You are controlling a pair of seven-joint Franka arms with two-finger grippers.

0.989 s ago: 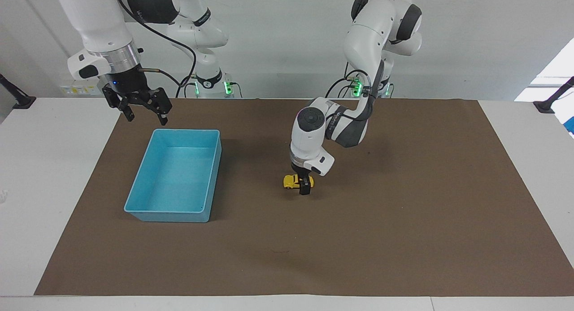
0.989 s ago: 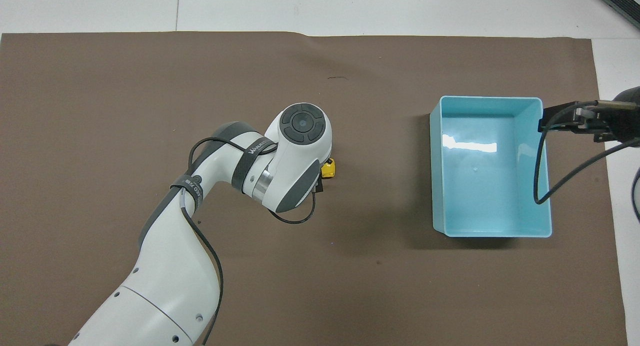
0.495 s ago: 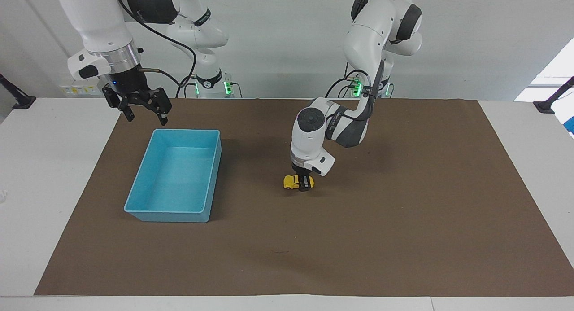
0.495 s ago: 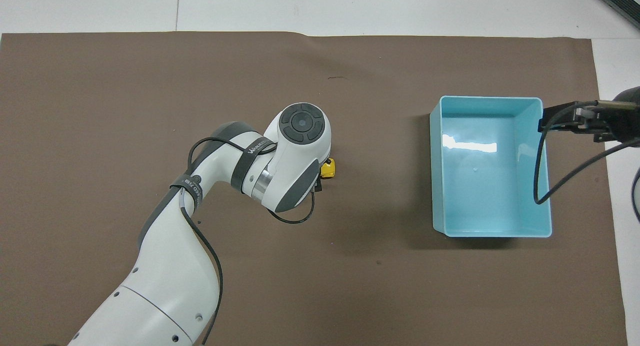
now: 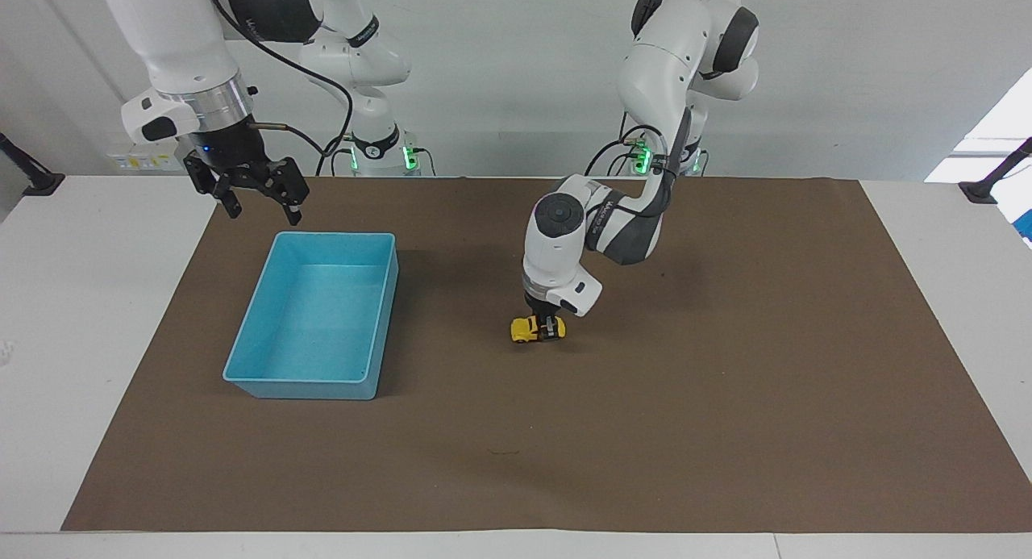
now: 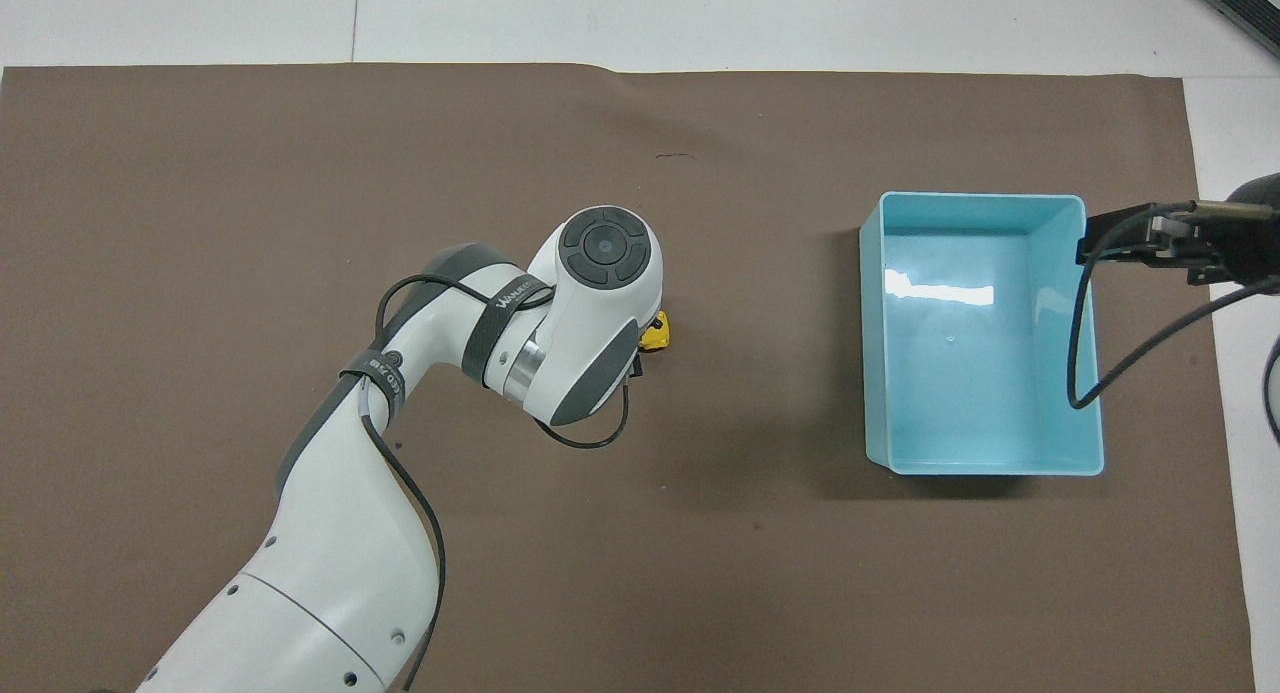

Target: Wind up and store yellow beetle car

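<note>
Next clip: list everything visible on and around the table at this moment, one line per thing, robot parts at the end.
yellow beetle car: one, bright yellow with black wheels, on the mat near the table's middle, gripped by the left pincer.
bin: one, light blue, nothing in it, on the mat toward the right arm's end.
mat: one, brown, covering most of the table.
table: one, white, showing around the mat.
left pincer: one, black, shut on the car at mat level.
right pincer: one, black, open, raised above the mat by the bin's corner that is nearest the robots; this arm waits.
</note>
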